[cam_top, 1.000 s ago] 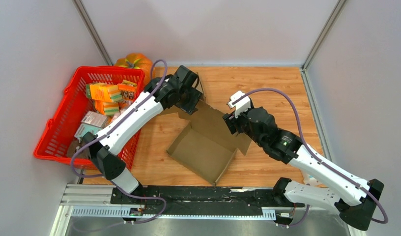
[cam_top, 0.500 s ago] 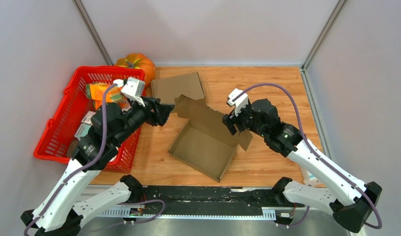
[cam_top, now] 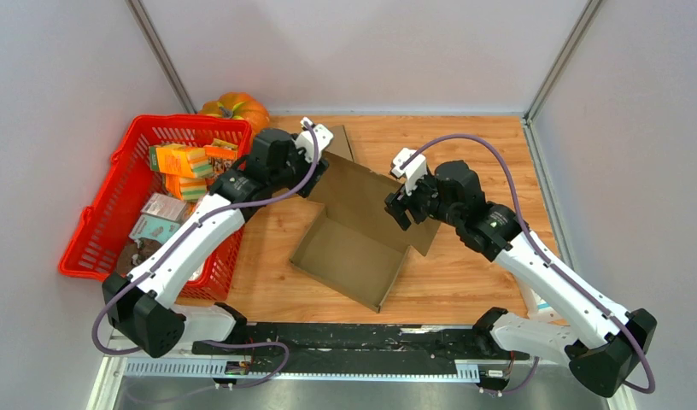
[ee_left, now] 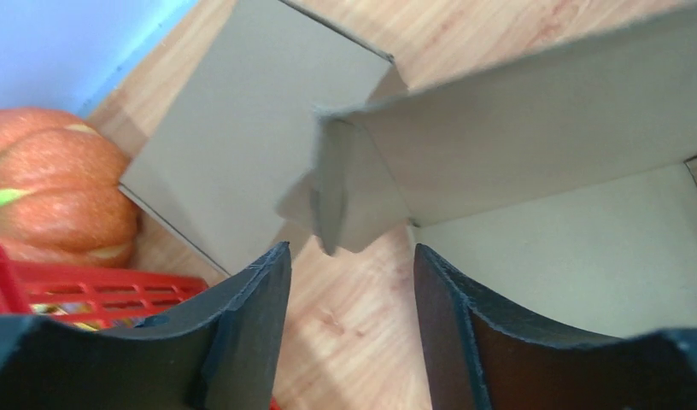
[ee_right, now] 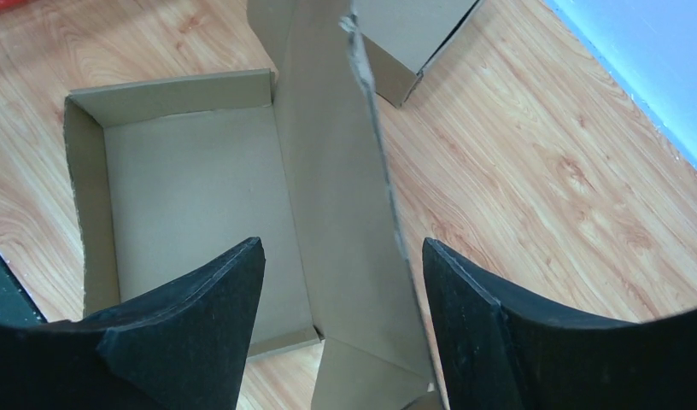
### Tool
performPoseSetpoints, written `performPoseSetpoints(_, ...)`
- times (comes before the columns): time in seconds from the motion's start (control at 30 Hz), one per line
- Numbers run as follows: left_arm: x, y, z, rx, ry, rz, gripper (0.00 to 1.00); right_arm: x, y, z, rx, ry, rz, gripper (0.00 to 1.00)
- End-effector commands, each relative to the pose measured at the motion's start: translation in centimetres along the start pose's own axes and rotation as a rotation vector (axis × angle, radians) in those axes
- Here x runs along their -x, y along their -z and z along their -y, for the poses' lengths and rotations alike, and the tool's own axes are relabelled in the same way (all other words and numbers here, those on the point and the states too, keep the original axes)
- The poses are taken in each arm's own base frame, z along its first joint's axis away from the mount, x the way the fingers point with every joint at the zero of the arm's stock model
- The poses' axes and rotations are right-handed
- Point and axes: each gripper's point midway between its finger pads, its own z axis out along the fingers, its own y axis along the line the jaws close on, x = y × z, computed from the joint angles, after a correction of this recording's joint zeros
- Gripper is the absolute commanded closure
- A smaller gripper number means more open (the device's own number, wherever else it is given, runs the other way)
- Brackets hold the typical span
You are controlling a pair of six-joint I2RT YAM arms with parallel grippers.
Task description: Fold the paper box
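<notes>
1. The wooden table (cam_top: 499,128) is bare to the right of the cardboard box (cam_top: 349,256) and beyond its far side, giving open passage up to the side walls.
2. On the left, the red basket (cam_top: 191,120) full of cartons and the pumpkin (cam_top: 238,107) behind it block the way. Only a strip of wood separates the basket from the box, and the left arm lies over it.
3. The box's raised flap (ee_right: 328,171) stands between the spread fingers of the right gripper (ee_right: 341,256), with room on both sides.
4. The left gripper (ee_left: 349,256), jaws apart, faces the box's corner tab (ee_left: 345,196). The flat lid panel (ee_left: 243,145) lies low beyond it.
5. The box interior is open from above.
</notes>
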Motion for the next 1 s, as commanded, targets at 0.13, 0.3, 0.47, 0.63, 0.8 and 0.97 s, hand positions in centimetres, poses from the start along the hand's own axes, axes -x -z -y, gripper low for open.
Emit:
performPoseSetpoints(0.13, 4.5, 0.8, -1.8, -0.069, -0.038, 0.175, 0.4, 1.3, -0.4, 1.4, 0.003, 0.002, 0.031, 0.29)
performPoseSetpoints(0.3, 5.5, 0.5, -0.8, -0.195, -0.035, 0.21, 0.44, 1.4, -0.8, 1.8, -0.002, -0.003, 0.029, 0.3)
performPoseSetpoints(0.47, 5.2, -1.2, -1.7, -0.154, -0.016, 0.201, 0.52, 1.5, -1.3, 2.1, -0.011, -0.01, 0.028, 0.32)
performPoseSetpoints(0.63, 5.8, -2.1, -4.0, -0.037, 0.004, 0.211, 0.61, 1.6, -1.4, 2.4, -0.026, -0.015, 0.031, 0.32)
performPoseSetpoints(0.8, 5.9, -3.0, -4.4, -0.013, 0.029, 0.22, 0.86, 2.2, -1.4, 3.0, -0.05, -0.058, 0.054, 0.33)
performPoseSetpoints(0.97, 5.5, -3.7, -3.9, -0.027, 0.097, 0.199, 1.0, 2.5, -1.0, 5.3, -0.145, -0.153, 0.06, 0.23)
